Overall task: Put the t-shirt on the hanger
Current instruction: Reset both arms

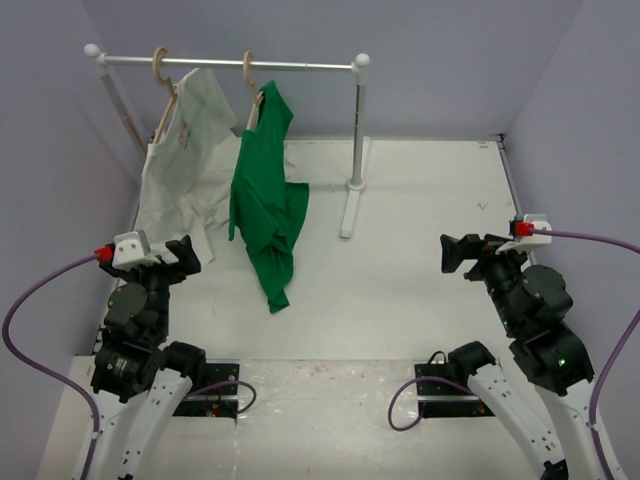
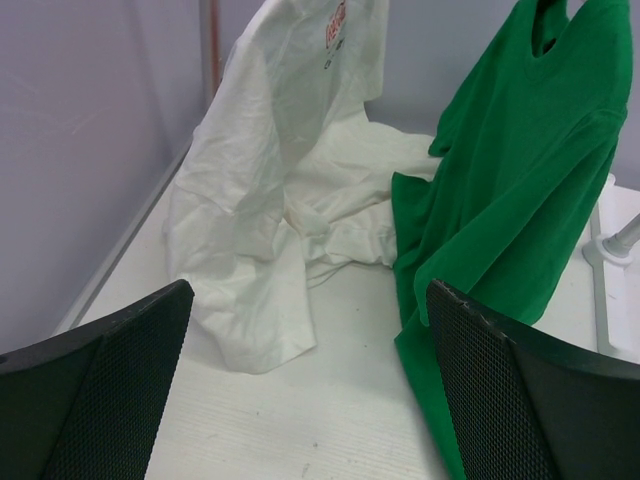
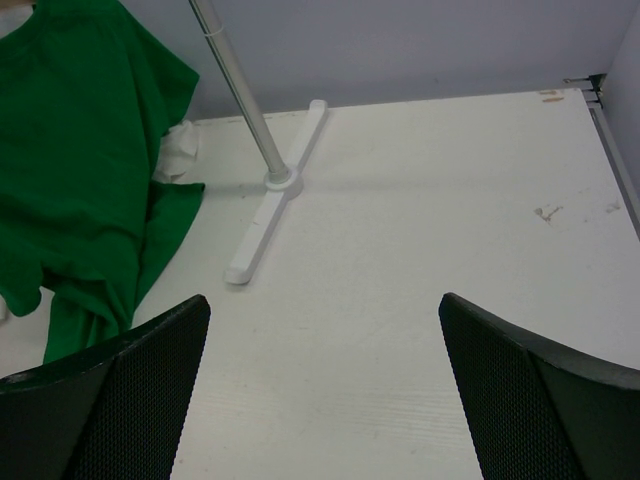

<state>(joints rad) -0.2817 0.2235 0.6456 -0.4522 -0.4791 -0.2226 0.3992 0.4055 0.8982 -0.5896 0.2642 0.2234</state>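
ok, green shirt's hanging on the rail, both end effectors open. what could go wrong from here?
The t-shirt looks bunched to one side of the hanger, so it may slip off. Its hem trails on the table near the left end effector, which could snag it when moving.

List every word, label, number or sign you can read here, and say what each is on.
The white t-shirt carries red print: too blurred to read.
Below it, a small dark line: too small to read.
The green t-shirt: no text.
No other lettering visible.
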